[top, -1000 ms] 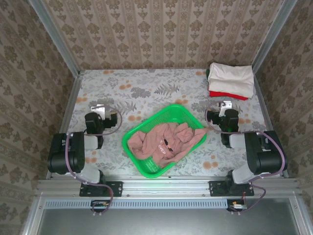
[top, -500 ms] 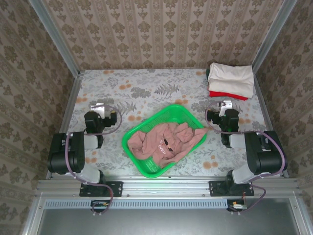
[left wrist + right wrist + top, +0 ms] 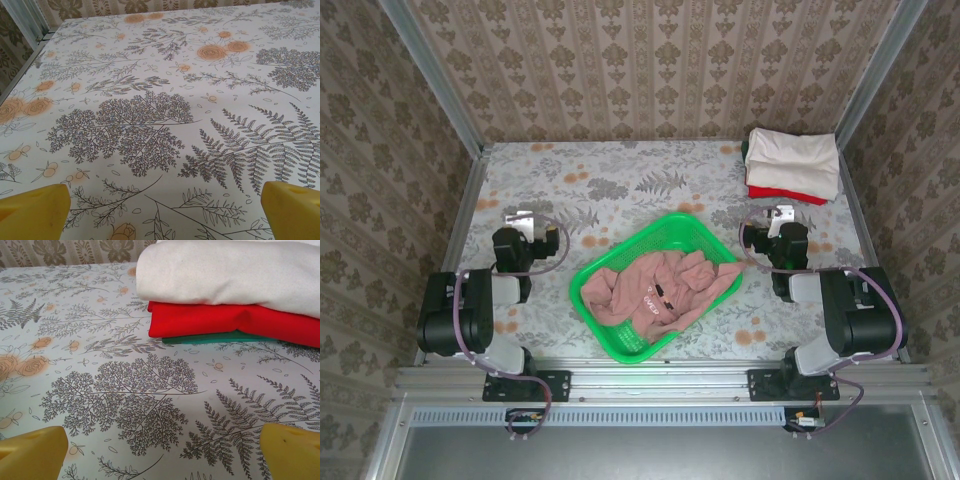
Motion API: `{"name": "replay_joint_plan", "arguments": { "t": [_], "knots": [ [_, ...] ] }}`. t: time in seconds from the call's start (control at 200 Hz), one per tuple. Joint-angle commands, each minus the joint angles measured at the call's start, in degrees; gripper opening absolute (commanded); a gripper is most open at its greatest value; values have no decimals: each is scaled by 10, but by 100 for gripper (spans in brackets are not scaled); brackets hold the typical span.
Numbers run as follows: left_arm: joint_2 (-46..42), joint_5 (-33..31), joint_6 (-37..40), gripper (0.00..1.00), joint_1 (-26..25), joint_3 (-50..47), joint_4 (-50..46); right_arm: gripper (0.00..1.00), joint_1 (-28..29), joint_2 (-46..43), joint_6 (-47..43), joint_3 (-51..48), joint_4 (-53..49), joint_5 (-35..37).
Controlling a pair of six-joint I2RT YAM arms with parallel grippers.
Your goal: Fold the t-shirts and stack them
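Note:
A dusty-pink t-shirt [image 3: 660, 285] lies crumpled in the green mesh basket [image 3: 588, 300] at the table's near middle. Folded t-shirts sit stacked at the back right, a cream one [image 3: 792, 160] over a red one [image 3: 775, 193]. In the right wrist view the cream shirt [image 3: 230, 272] lies on the red shirt [image 3: 225, 320], with a green layer [image 3: 210, 338] under both. My left gripper [image 3: 520, 218] [image 3: 165, 210] stands open over bare cloth left of the basket. My right gripper [image 3: 780, 215] [image 3: 165, 450] is open, pointing at the stack from a short way off.
A floral tablecloth [image 3: 620, 180] covers the table. Metal frame rails [image 3: 460, 215] run along both sides, and wallpapered walls close in the back. Bare cloth lies behind the basket and between my right fingertips [image 3: 35, 450] and the stack.

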Motion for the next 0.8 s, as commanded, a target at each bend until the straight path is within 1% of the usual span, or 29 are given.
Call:
{"name": "replay_joint_plan", "arguments": {
  "t": [0.0,0.045,0.07,0.105,0.18,0.205,0.225,0.255,0.265,0.27,0.29,0.295,0.3,0.385,0.43,0.435,0.445,0.5,0.52,0.55,0.555,0.58,0.585,0.595,0.62,0.65,0.7,0.795],
  "knots": [
    [6,6,9,100,-1,11,15,100,3,5,-7,9,17,-11],
    [5,-6,11,100,-4,12,16,100,3,5,-7,10,16,-11],
    [-1,-28,10,100,-9,18,6,100,3,5,-7,9,16,-11],
    [-22,-73,13,100,-25,35,-39,100,3,5,-7,10,17,-11],
    [-89,-203,5,100,-72,102,-208,100,3,5,-7,9,17,-11],
    [-109,-228,-16,100,-80,131,-279,100,3,2,-5,14,16,-3],
    [-126,-233,-35,100,-82,153,-331,100,3,-9,-3,23,-13,3],
    [-149,-221,-69,100,-82,185,-405,100,3,-29,-2,42,-67,4],
    [-157,-217,-82,100,-82,195,-424,100,3,-43,-2,57,-106,4],
    [-161,-214,-88,100,-82,200,-434,100,3,-43,-2,57,-106,4],
    [-174,-207,-120,100,-82,218,-488,100,3,-68,5,90,-192,3],
    [-177,-207,-128,100,-81,222,-500,100,3,-68,5,90,-192,3],
    [-181,-207,-137,100,-82,224,-511,100,3,-85,9,100,-215,2],
    [-228,-208,-281,100,-77,270,-680,100,3,-148,80,163,-348,-7],
    [-258,-195,-327,100,-71,266,-725,100,3,-172,142,185,-396,-2],
    [-261,-191,-329,100,-70,265,-729,100,3,-177,167,190,-410,5],
    [-269,-186,-332,100,-69,261,-734,100,3,-182,187,195,-428,12],
    [-314,-119,-343,100,-62,231,-747,100,3,-211,298,215,-528,58],
    [-338,-95,-342,100,-61,216,-742,100,1,-215,305,214,-531,53],
    [-370,-69,-347,100,-64,192,-731,100,-2,-230,281,201,-518,-10],
    [-375,-66,-349,100,-65,188,-731,100,-2,-234,269,196,-509,-35],
    [-399,-50,-359,100,-72,173,-730,100,-1,-239,257,191,-496,-70],
    [-403,-47,-360,100,-74,170,-731,100,0,-242,252,188,-492,-90],
    [-415,-41,-363,100,-78,164,-731,100,0,-245,249,186,-490,-106],
    [-435,-29,-367,100,-91,154,-735,100,3,-251,250,184,-493,-134],
    [-455,-24,-372,100,-110,149,-751,100,13,-259,250,182,-504,-140],
    [-473,-36,-392,100,-149,150,-797,100,41,-268,233,182,-523,-136],
    [-479,-58,-436,100,-239,157,-848,100,95,-279,196,183,-555,-95]
  ]
}}
